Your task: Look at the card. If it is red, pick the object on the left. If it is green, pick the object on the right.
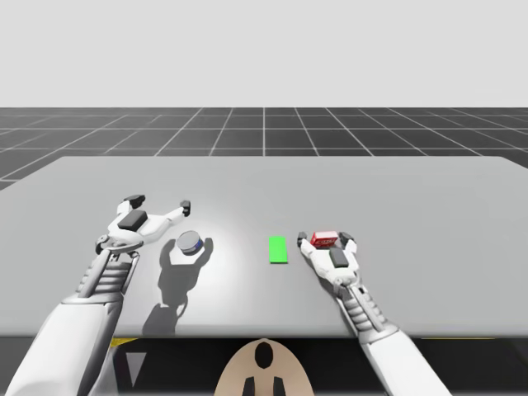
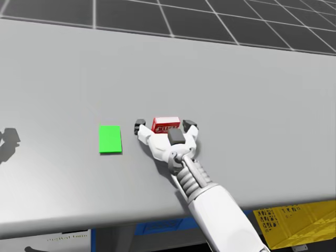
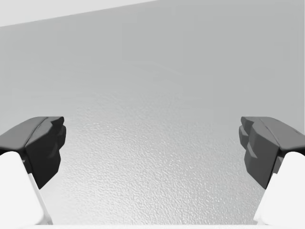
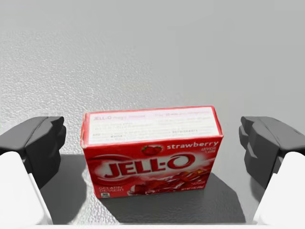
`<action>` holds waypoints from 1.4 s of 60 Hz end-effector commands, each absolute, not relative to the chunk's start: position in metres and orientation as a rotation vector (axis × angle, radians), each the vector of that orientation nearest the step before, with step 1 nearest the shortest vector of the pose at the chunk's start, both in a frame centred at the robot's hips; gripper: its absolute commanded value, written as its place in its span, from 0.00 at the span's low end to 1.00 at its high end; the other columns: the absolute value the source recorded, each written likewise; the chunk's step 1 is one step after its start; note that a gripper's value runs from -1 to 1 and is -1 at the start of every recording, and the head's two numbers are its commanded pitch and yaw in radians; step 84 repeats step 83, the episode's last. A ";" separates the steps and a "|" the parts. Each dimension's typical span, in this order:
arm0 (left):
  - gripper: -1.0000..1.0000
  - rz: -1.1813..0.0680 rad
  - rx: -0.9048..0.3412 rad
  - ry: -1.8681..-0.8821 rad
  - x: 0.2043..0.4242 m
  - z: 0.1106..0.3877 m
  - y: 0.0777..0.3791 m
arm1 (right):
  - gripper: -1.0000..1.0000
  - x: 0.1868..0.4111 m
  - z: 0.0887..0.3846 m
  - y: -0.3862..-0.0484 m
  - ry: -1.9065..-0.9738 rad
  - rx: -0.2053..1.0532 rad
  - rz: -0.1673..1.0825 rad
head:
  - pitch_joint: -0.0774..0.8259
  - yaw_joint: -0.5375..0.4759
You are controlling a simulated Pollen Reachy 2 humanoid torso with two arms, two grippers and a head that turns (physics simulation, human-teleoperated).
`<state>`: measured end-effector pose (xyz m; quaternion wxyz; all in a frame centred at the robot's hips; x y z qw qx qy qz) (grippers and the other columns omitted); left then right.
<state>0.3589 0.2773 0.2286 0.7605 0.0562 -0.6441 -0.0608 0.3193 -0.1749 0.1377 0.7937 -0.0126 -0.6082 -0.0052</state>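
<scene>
Card (image 1: 278, 249) is green and lies flat mid-table btwn the two objs, so the pick is the right-hand one: the red box (image 4: 151, 150). It sits on the table (image 1: 412, 190) just right of the card. It appears to stand on a long narrow edge w/ its big printed face twd the right gripper (image 2: 164, 126). That gripper is low at the box w/ the box btwn its fingers (image 4: 40, 143), jaws wide. There's a clear gap on both sides in the right wrist view, so nothing is gripped yet. Left gripper (image 1: 161, 202) is spread wide too, holding nothing. It hovers over bare table near the small round grey-and-blue can (image 1: 190, 242), which isn't the target.

Handling, my read:
- **Build:** thin cardboard, prob light, stiff enough end to end, but the broad faces could dent under a hard squeeze.
- **Surface:** the printed skin looks glossy, so maybe a bit slippery.
- **Balance:** if it is on edge, a one-sided nudge could tip it.
- **Hold:** best on the two short end faces, which the fingers line up w/, about mid-height and centred so it doesn't pivot.
- **Move:** close evenly w/ moderate force, then lift straight up.
</scene>
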 end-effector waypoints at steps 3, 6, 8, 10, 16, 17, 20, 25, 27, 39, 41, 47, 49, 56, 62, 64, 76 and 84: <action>0.00 -0.134 0.124 -1.402 0.359 0.228 0.277 | 0.18 0.315 0.127 -0.147 -1.288 0.068 -0.032 | 0.81 0.24; 0.00 -0.133 0.123 -1.402 0.359 0.228 0.277 | 0.76 0.315 0.125 -0.146 -1.310 0.062 -0.048 | 0.81 0.24; 0.00 -0.131 0.123 -1.403 0.360 0.228 0.278 | 1.00 0.314 0.125 -0.146 -1.313 0.063 -0.038 | 0.81 0.24; 0.00 -0.131 0.122 -1.404 0.359 0.229 0.278 | 1.00 0.314 0.125 -0.146 -1.314 0.062 -0.036 | 0.81 0.24; 0.00 -0.130 0.123 -1.404 0.360 0.229 0.278 | 1.00 0.313 0.126 -0.146 -1.325 0.057 -0.030 | 0.80 0.24; 0.00 -0.130 0.123 -1.404 0.360 0.229 0.278 | 1.00 0.313 0.127 -0.146 -1.326 0.057 -0.030 | 0.80 0.24; 0.00 -0.130 0.123 -1.404 0.360 0.229 0.278 | 1.00 0.313 0.127 -0.146 -1.328 0.058 -0.029 | 0.79 0.23; 0.00 -0.129 0.124 -1.405 0.360 0.229 0.278 | 1.00 0.312 0.127 -0.146 -1.335 0.056 -0.025 | 0.72 0.23; 0.00 -0.128 0.124 -1.405 0.360 0.229 0.278 | 1.00 0.311 0.127 -0.146 -1.339 0.054 -0.023 | 0.70 0.23; 0.00 -0.133 0.127 -1.397 0.360 0.227 0.277 | 1.00 0.310 0.125 -0.146 -1.348 0.055 -0.019 | 0.46 0.22; 0.00 -0.133 0.127 -1.396 0.360 0.227 0.277 | 1.00 0.310 0.125 -0.146 -1.348 0.057 -0.019 | 0.44 0.22; 0.00 -0.129 0.126 -1.394 0.360 0.227 0.277 | 1.00 0.310 0.126 -0.146 -1.357 0.064 -0.020 | 0.37 0.21; 0.00 -0.128 0.126 -1.393 0.360 0.227 0.277 | 1.00 0.310 0.128 -0.147 -1.361 0.066 -0.023 | 0.37 0.21; 0.00 -0.126 0.125 -1.389 0.360 0.226 0.277 | 1.00 0.309 0.154 -0.151 -1.423 0.079 -0.030 | 0.36 0.20; 0.00 -0.124 0.126 -1.387 0.361 0.226 0.277 | 1.00 0.308 0.192 -0.157 -1.511 0.093 -0.041 | 0.35 0.20; 0.00 -0.124 0.127 -1.387 0.361 0.226 0.277 | 1.00 0.307 0.205 -0.158 -1.541 0.099 -0.048 | 0.35 0.19; 0.00 -0.121 0.125 -1.388 0.361 0.227 0.277 | 1.00 0.303 0.279 -0.169 -1.747 0.108 -0.061 | 0.34 0.18; 0.00 -0.118 0.124 -1.390 0.362 0.227 0.278 | 1.00 0.295 0.324 -0.175 -1.891 0.109 -0.066 | 0.34 0.19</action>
